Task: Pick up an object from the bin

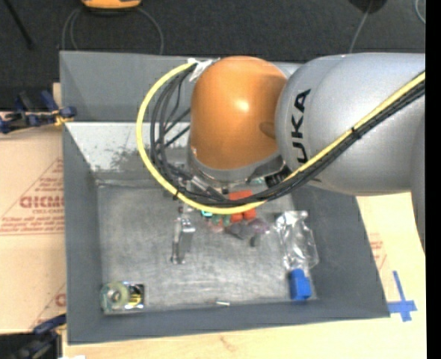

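Metal gripper (180, 239) hangs above the bin (131, 223) floor; whether it is apart or together cannot be determined. A red-green-dark heap (232, 219) lies just beside it.

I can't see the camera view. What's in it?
A grey robot arm with an orange cover reaches from the right, its gripper down in the grey bin. Near it lie a small colourful heap, a clear bag, a blue cylinder and a round thing in the lower-left corner.
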You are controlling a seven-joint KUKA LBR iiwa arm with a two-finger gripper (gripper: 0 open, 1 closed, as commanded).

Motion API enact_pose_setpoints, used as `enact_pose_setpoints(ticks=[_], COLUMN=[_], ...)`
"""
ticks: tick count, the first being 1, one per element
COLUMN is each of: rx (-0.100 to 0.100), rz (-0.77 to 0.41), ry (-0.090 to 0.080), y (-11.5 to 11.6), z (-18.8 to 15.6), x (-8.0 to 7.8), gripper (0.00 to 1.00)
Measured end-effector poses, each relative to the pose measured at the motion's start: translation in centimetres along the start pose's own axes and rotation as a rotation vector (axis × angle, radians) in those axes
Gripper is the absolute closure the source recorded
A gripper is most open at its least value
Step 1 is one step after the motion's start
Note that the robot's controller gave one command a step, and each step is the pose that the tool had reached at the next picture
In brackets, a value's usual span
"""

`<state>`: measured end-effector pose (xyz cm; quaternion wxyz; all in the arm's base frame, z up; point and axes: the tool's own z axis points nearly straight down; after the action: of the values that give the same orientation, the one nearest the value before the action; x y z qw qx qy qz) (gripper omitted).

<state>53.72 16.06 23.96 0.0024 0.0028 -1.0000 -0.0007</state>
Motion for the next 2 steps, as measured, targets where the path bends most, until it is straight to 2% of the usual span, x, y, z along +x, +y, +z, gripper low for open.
enact_pose_setpoints(ticks=[1, 2], rx=[0.000, 0.006], rz=[-0.071, -0.348], ry=[-0.019, -0.007], y=[0.9, -8.9], z=[-9.6, -7.1], x=[-1.8, -1.4], gripper=[0.00, 0.00])
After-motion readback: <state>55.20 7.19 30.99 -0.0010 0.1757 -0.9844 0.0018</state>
